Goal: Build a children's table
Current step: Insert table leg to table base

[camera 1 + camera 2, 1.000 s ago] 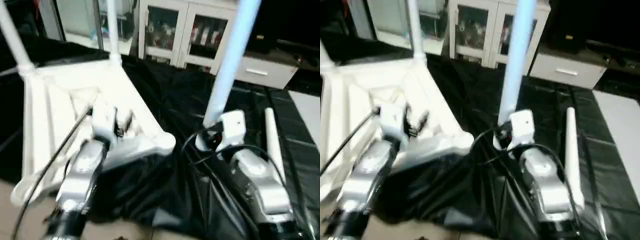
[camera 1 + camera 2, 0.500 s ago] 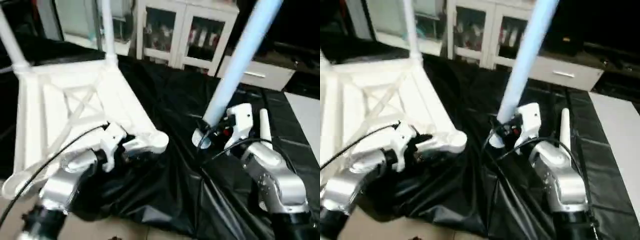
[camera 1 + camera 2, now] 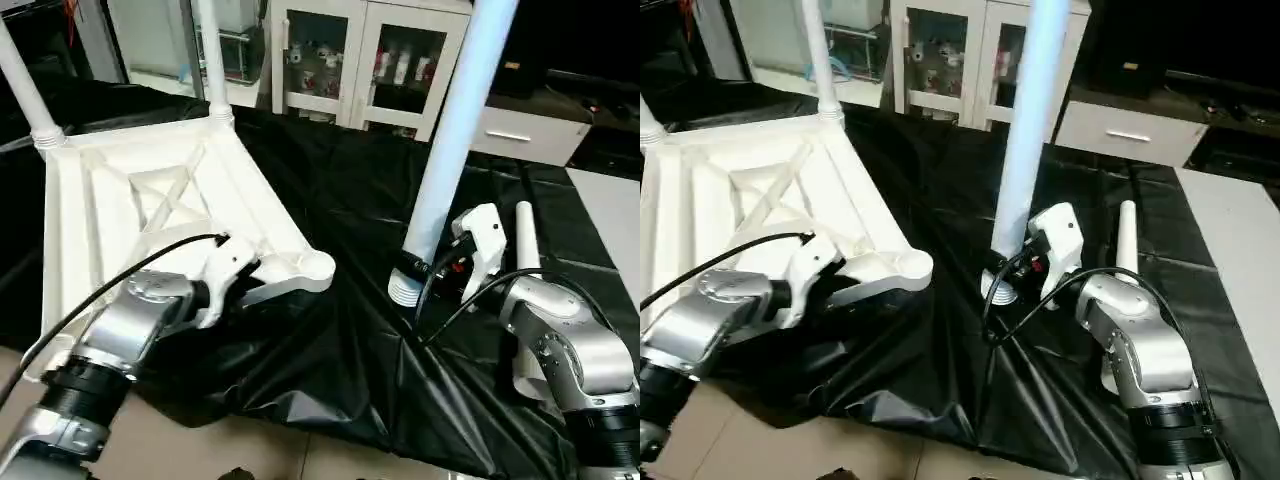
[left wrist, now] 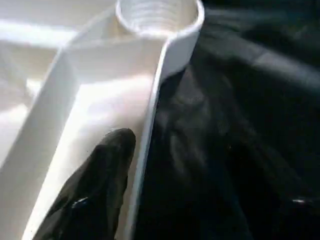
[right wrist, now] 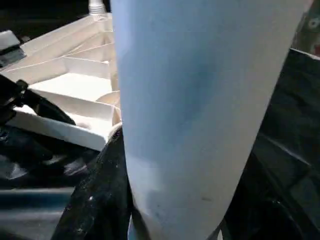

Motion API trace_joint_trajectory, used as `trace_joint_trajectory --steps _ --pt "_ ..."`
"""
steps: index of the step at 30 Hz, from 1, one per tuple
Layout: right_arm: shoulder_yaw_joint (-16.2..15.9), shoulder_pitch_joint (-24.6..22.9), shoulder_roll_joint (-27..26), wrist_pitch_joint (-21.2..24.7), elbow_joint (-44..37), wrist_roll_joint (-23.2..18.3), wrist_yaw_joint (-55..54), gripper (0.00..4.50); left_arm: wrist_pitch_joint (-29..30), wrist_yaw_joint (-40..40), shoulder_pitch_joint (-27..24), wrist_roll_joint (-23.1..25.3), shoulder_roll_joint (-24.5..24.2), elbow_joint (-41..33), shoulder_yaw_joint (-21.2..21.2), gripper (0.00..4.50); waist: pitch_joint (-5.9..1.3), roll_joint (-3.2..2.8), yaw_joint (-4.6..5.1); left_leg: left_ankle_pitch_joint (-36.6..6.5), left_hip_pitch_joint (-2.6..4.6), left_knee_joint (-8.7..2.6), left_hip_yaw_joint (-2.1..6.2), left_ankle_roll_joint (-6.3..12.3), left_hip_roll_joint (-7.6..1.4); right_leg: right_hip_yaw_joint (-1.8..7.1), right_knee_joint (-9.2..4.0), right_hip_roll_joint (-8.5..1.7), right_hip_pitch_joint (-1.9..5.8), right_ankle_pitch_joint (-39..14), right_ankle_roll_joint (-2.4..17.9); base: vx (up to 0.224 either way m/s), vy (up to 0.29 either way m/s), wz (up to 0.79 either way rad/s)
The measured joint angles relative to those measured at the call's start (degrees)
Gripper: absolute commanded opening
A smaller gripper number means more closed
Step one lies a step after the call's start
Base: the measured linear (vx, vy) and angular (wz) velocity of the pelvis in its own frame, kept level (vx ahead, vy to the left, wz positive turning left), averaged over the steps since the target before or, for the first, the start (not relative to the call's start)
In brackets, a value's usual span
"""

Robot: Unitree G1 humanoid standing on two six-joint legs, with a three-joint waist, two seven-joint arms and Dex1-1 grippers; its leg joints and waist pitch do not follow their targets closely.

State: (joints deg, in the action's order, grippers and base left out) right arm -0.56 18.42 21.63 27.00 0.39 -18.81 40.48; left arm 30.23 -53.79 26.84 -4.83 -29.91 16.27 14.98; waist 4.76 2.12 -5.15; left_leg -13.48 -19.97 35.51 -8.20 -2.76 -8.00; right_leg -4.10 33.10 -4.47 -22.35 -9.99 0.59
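Note:
The white tabletop [image 3: 120, 200] lies upside down on the black cover, ribs up. Two white legs [image 3: 212, 60] stand in its far corner sockets. Its near right socket [image 3: 315, 267] is empty. My left gripper [image 3: 243, 288] is shut on the tabletop's rim just beside that socket, with one black finger [image 4: 97, 192] inside the rim. My right gripper [image 3: 440, 268] is shut on a third leg [image 3: 455, 130], held almost upright. That leg's threaded end [image 3: 405, 290] hangs at the cover, right of the empty socket. A fourth leg [image 3: 527, 250] lies on the cover beside my right forearm.
White glass-door cabinets [image 3: 340, 60] and a drawer unit [image 3: 520, 135] stand behind the table. The black cover [image 3: 330, 370] bunches in folds at the near edge, with bare floor [image 3: 200, 450] below it.
My left gripper came off the top of the ribs and took the near rim by the empty socket. My right gripper brought its leg closer to upright. The camera also shifted.

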Motion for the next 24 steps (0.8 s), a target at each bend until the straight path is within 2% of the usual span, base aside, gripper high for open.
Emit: trace_joint_trajectory --steps 6,9,15,22,24 --pt "-0.87 2.61 -0.53 -0.22 0.33 0.03 0.16 1.88 1.52 1.12 -0.07 1.73 -1.18 -1.6 1.07 2.52 -0.06 0.12 -0.18 0.29 -0.03 0.0 -0.23 -0.27 -0.21 -0.02 0.19 0.0 0.01 0.37 0.58 0.0 0.0 0.0" --pt "-1.69 4.31 -1.69 -0.26 2.62 0.03 0.8 1.88 0.61 2.96 -0.07 0.7 1.15 -1.23 -0.62 2.31 -0.08 0.3 -0.35 1.65 -0.09 0.05 -0.51 -0.15 -0.41 0.01 1.11 -0.05 -0.31 0.44 0.69 0.0 0.0 0.0" --pt "-3.45 6.31 -2.85 -1.3 4.94 0.58 1.98 1.88 -0.35 3.45 -0.05 0.08 2.4 -1.78 -1.06 1.8 -0.23 0.7 -0.58 1.69 -0.15 -0.01 -0.62 -0.23 -0.53 0.0 1.48 -0.05 -0.56 0.45 0.67 0.0 0.0 0.0" --pt "-4.38 8.03 -4.94 -3.47 9.12 1.73 1.6 1.88 -2.27 4.06 0.07 1.95 2.03 -1.89 -0.22 1.44 -0.24 0.71 -0.65 1.72 -0.11 -0.2 -0.72 -0.31 -0.62 0.06 1.93 -0.04 -0.75 0.39 0.58 0.0 0.0 0.0" --pt "-4.39 8.77 -5.45 -4.18 9.86 1.73 1.28 1.88 -3.2 3.97 0.28 2.86 1.65 -1.91 0.9 1.2 -0.24 0.71 -0.7 1.73 -0.1 -0.32 -0.75 -0.33 -0.62 0.07 1.93 -0.04 -0.77 0.4 0.6 0.0 0.0 0.0"
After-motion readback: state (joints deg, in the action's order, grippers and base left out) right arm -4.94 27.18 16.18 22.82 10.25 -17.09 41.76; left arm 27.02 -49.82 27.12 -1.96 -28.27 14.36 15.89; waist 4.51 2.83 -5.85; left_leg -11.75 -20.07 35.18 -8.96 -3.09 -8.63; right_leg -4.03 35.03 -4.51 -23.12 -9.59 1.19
